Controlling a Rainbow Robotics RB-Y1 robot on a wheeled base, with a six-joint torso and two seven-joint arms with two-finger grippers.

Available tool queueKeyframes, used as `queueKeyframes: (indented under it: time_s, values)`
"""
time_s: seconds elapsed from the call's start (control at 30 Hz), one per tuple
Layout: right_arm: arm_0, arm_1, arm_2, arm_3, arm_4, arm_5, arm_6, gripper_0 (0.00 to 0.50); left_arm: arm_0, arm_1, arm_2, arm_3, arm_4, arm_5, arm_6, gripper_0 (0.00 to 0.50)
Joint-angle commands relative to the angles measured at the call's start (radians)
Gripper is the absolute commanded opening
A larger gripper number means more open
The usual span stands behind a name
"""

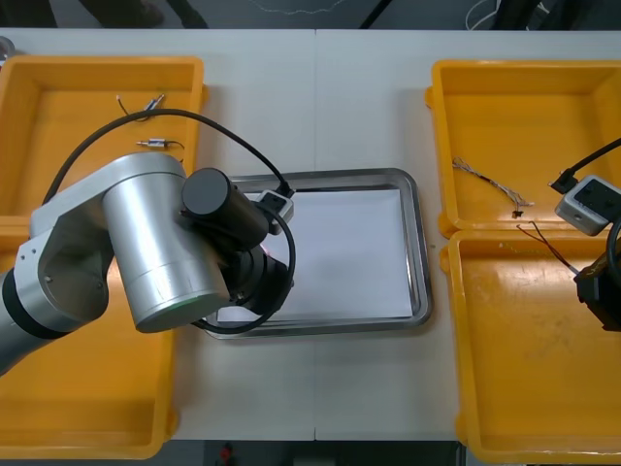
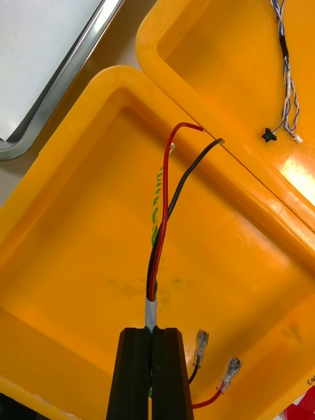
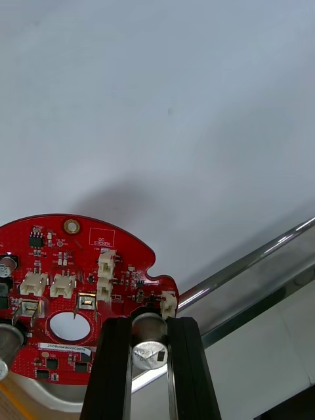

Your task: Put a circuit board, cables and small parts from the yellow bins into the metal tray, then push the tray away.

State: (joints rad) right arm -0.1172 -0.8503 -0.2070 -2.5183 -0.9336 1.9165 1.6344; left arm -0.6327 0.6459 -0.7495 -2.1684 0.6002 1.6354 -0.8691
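Over the light desk [image 1: 320, 87], we see the left hand [image 3: 149, 331] pinching a silver cylinder [image 3: 149, 351] mounted on the round red circuit board [image 3: 65, 289]. Its black fingers [image 3: 115, 367] are held apart by that cylinder's width. The board hangs over the white inside of the shiny metal tray [image 1: 415, 209], close to the rim at the tray's near left corner. We cannot tell whether it touches the lining.

At the desk's right side, the right hand [image 2: 155, 335] is above the near right yellow plastic bin [image 1: 514, 388]. Its fingers are pressed together on a thin red, black and yellow-green cable [image 2: 164, 216]. The cable rises from between the fingertips, and its metal terminals dangle just beside them.

In the far right yellow plastic bin [image 1: 505, 107] lies a twisted blue and white cable [image 1: 490, 182]. Small metal parts [image 1: 158, 146] rest in the far left yellow plastic bin [image 1: 58, 126].
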Motion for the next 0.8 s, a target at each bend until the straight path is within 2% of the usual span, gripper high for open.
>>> queueKeyframes:
  time_s: [0.03, 0.23, 0.6, 0.63, 0.67, 0.7, 0.73, 0.77, 0.8]
  values:
    - [-0.007, -0.030, 0.003, -0.004, -0.008, 0.003, -0.045, 0.000, -0.038, -0.023, -0.057, 0.015, -0.033, -0.055, 0.113, 0.000]
    - [-0.007, -0.030, 0.003, -0.005, -0.008, 0.003, -0.045, 0.000, -0.036, -0.022, -0.114, 0.062, -0.057, -0.098, 0.119, 0.000]
    - [-0.007, -0.032, 0.003, -0.004, -0.008, 0.003, -0.045, 0.000, -0.036, -0.023, -0.134, 0.098, -0.074, -0.132, 0.119, 0.007]
    - [-0.007, -0.030, 0.005, -0.005, -0.008, 0.003, -0.044, 0.000, -0.036, -0.022, -0.134, 0.098, -0.076, -0.134, 0.119, 0.032]
    - [-0.007, -0.030, 0.003, -0.005, -0.008, 0.003, -0.044, 0.000, -0.036, -0.023, -0.134, 0.098, -0.079, -0.134, 0.119, 0.143]
    - [-0.007, -0.030, 0.003, -0.005, -0.008, 0.003, -0.045, 0.000, -0.036, -0.023, -0.134, 0.098, -0.082, -0.135, 0.121, 0.285]
    - [-0.007, -0.032, 0.003, -0.004, -0.008, 0.003, -0.044, 0.000, -0.038, -0.023, -0.134, 0.098, -0.085, -0.135, 0.121, 0.346]
    - [-0.007, -0.030, 0.003, -0.005, -0.008, 0.003, -0.045, 0.000, -0.038, -0.023, -0.134, 0.098, -0.086, -0.135, 0.122, 0.479]
    - [-0.007, -0.030, 0.003, -0.005, -0.008, 0.003, -0.044, 0.000, -0.038, -0.022, -0.134, 0.098, -0.091, -0.135, 0.124, 0.500]
